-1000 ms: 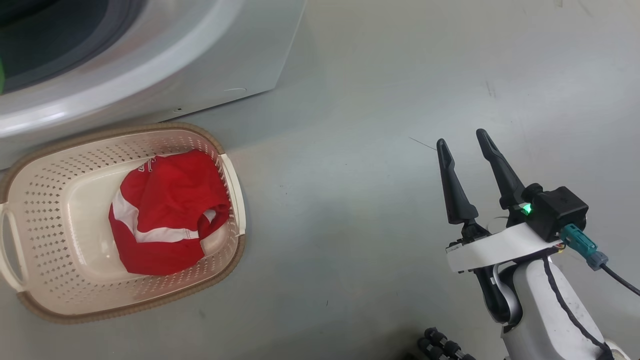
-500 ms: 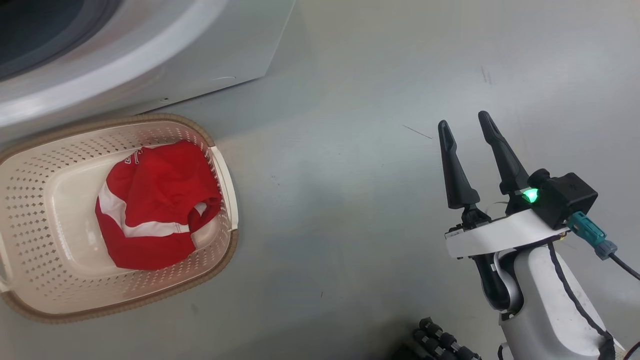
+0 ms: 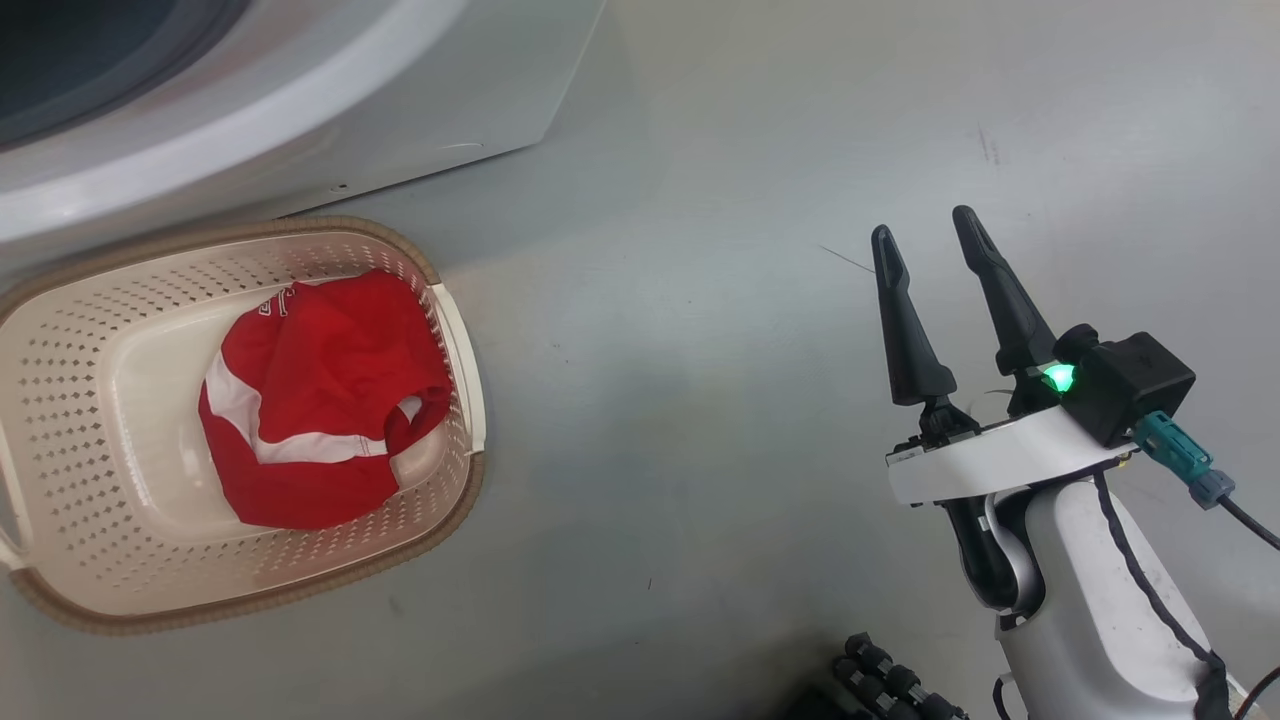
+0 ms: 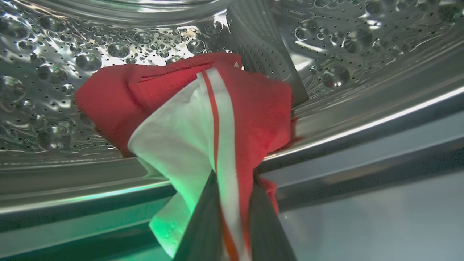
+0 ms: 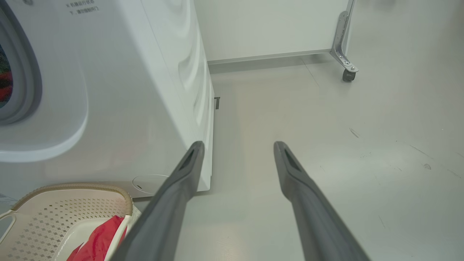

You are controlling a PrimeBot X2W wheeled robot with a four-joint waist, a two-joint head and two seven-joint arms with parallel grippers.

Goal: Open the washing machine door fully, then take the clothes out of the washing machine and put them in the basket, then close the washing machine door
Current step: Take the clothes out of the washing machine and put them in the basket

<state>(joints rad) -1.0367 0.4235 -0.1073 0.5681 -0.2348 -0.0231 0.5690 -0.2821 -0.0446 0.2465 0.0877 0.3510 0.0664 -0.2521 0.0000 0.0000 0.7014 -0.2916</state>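
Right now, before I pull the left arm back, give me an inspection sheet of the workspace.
Surface: grey floor, faint scuffs.
Job's things: red garment in the basket by the washing machine; red-and-white garment at the drum lip.
Clutter: nothing seen.
Grippers: left gripper shut on the red-and-white garment; right gripper open over floor.
Cables: black cable, teal connector, at right wrist.
Surroundings: white panel on a caster.
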